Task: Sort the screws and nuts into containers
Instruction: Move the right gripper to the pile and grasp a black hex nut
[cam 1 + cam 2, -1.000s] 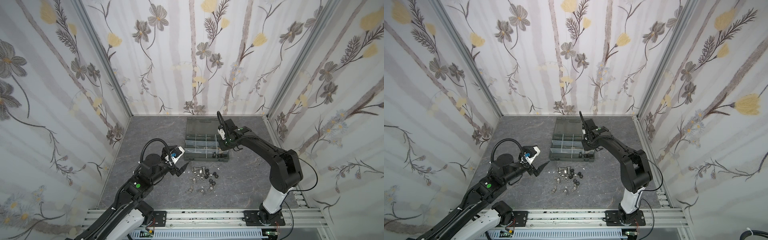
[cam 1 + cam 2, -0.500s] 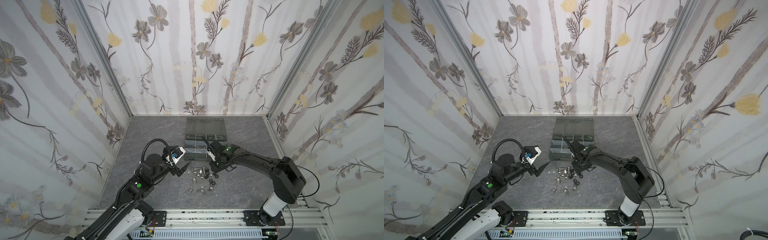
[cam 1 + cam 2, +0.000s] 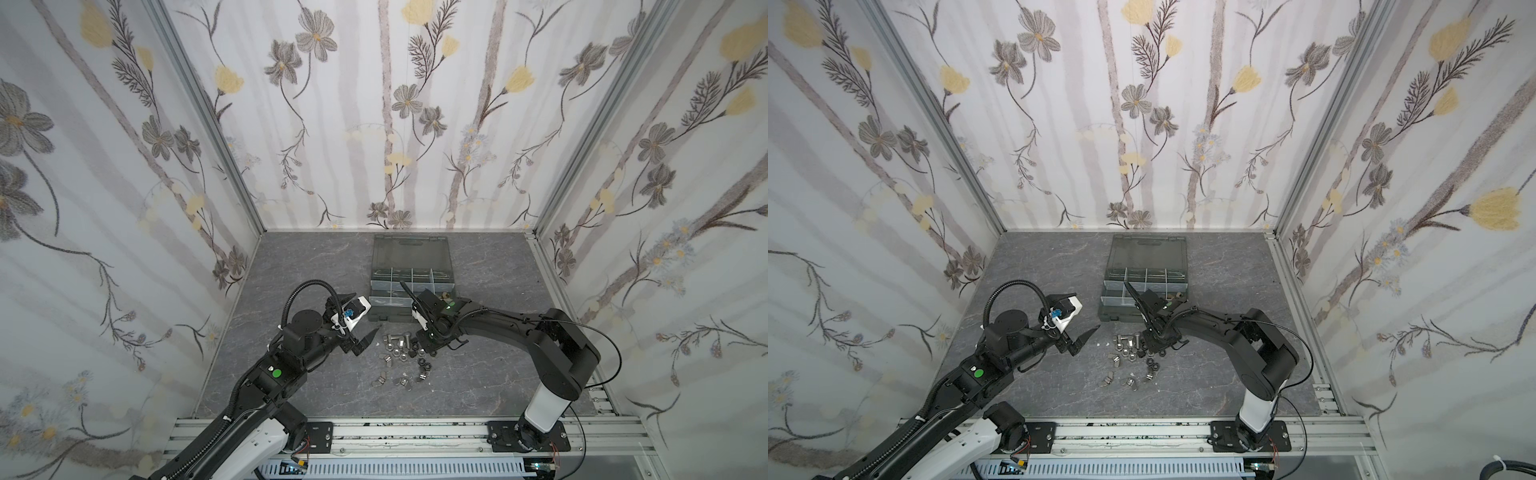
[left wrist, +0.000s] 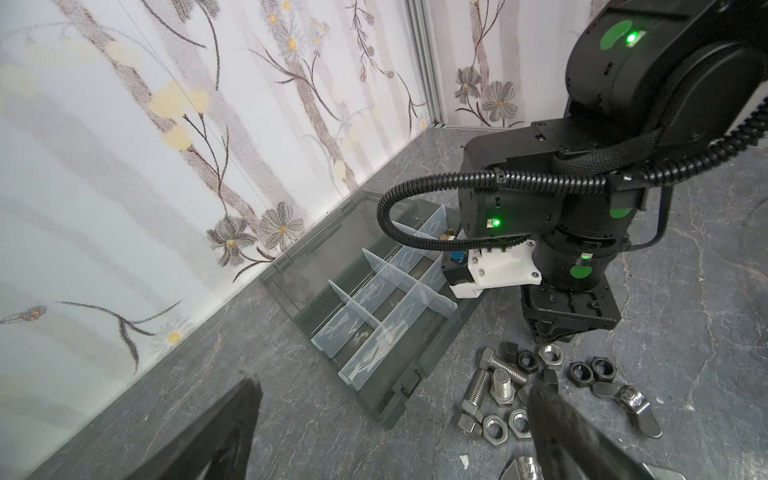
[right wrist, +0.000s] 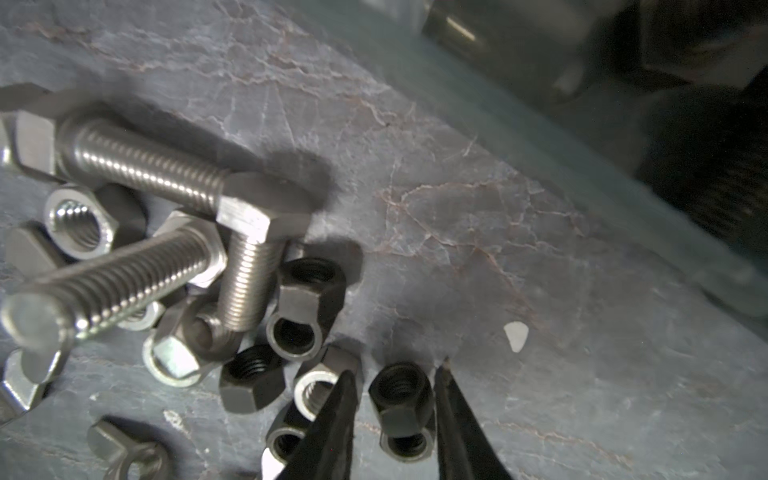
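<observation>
The left arm (image 3: 272, 372) reaches forward from its near base with the wrist low and almost level, and the left gripper (image 3: 368, 340) hovers with its jaws wide apart. The right arm (image 3: 515, 328) stretches leftward from its upright base, wrist tipped steeply down. The right gripper (image 5: 398, 368) points down, jaws narrowly apart either side of a nut (image 5: 401, 399); contact is unclear.

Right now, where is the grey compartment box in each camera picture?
Both top views: grey compartment box mid-floor by the back wall, lid open.
Left wrist: picture centre, dividers showing.
Right wrist: a blurred dark shape only; cannot tell.
Shared landmark: silver bolts beside it.
</observation>
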`<state>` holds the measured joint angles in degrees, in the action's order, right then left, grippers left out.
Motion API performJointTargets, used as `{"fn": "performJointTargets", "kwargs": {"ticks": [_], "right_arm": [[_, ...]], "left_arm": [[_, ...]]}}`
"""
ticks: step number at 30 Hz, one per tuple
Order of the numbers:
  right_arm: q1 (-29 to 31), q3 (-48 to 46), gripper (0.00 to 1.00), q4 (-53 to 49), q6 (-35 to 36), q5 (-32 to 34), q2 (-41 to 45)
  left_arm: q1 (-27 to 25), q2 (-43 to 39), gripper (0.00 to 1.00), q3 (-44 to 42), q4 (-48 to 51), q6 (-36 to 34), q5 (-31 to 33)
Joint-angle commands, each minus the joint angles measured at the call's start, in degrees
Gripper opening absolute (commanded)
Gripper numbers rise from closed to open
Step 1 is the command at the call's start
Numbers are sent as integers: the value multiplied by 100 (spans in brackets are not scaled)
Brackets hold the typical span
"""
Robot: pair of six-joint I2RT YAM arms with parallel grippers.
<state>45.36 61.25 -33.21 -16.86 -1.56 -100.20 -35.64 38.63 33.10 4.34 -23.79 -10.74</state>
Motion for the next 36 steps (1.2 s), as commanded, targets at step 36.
{"fn": "performJointTargets", "kwargs": {"ticks": [36], "right_arm": [[-55, -474, 28, -122, -472, -336, 298]], "left_arm": [[-53, -22, 100, -58, -198, -20, 37]]}}
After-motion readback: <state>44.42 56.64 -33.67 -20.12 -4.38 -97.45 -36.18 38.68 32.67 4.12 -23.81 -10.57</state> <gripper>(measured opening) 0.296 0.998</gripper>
